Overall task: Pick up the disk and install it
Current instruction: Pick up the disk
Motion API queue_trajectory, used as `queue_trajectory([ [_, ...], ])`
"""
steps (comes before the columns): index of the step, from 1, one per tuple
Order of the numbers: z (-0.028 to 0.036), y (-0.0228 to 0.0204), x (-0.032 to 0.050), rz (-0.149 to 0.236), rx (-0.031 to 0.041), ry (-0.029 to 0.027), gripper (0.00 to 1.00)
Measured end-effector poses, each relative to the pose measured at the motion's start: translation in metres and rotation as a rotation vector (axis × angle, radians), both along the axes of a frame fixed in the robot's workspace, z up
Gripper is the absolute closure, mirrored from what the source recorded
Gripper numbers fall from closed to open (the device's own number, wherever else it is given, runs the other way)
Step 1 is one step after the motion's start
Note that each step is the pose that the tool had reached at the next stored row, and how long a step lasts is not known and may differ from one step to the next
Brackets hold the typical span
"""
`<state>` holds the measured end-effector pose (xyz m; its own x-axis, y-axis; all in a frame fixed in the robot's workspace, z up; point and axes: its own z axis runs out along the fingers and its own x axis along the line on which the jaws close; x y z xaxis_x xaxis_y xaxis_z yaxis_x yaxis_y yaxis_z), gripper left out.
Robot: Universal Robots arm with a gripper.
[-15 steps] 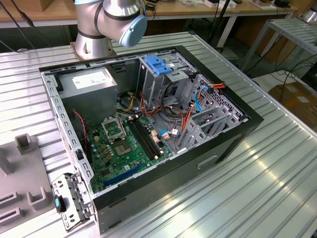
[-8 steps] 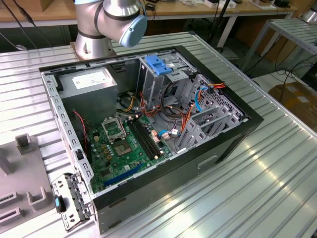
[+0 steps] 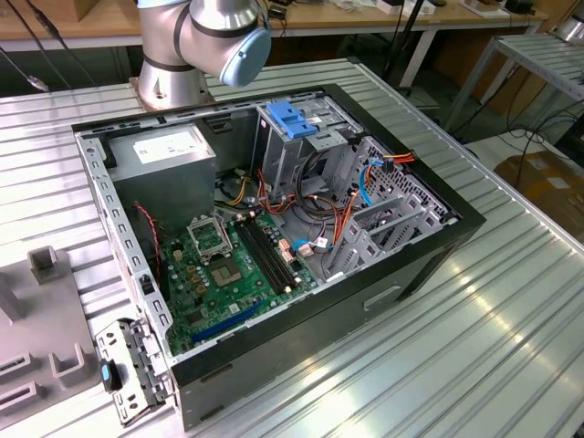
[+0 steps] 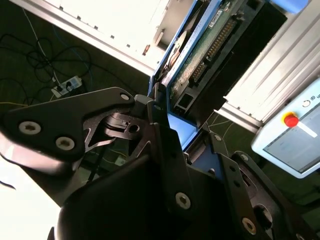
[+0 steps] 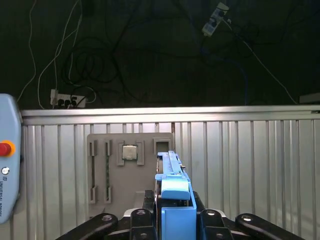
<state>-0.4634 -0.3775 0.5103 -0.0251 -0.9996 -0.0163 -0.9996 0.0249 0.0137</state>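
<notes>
Disk is up off the table, clamped edge-on between the gripper fingers, so the hand is closed on it and carrying it. In the first wrist view its blue side rail faces the camera, hanging above the ribbed metal table and near a grey fixture plate with a processor chip seated in it. In the second wrist view the disk shows its green circuit board side, gripper fingers pinching the blue rail. In the exterior view the open computer case lies on the table, the power supply box in one corner, and a blue handle tops the upright cage.
</notes>
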Motion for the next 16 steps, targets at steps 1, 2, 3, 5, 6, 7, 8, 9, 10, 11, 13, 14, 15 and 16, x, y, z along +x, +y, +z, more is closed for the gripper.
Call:
queue_trajectory([
  [1,0.0011,0.0,0.0,0.0,0.0001,0.0005,0.63],
  [2,0.0025,0.0,0.0,0.0,0.0,0.001,0.63],
  [3,0.0036,0.0,0.0,0.0,0.0,0.0015,0.63],
  [5,0.0052,0.0,0.0,0.0,0.0,0.0023,0.63],
  [6,0.0058,0.0,0.0,0.0,0.0,0.0027,0.63],
  [7,0.0057,0.0,0.0,0.0,0.0001,0.0028,0.63],
  [8,0.0058,0.0,0.0,0.0,0.0001,0.0029,0.63],
  [9,0.0058,0.0,0.0,0.0,0.0001,0.003,0.63],
  [10,0.0058,0.0,0.0,0.0,0.0,0.0031,0.63],
  [11,0.0059,0.0,0.0,0.0,0.0,0.0032,0.63],
  [13,0.0059,0.0,0.0,0.0,0.0,0.0033,0.63],
  [14,0.0059,0.0,0.0,0.0,0.0,0.0034,0.63],
  [15,0.0059,0.0,0.0,0.0,0.0,0.0034,0.63],
  [16,0.0059,0.0,0.0001,0.0,0.0,0.0034,0.63],
])
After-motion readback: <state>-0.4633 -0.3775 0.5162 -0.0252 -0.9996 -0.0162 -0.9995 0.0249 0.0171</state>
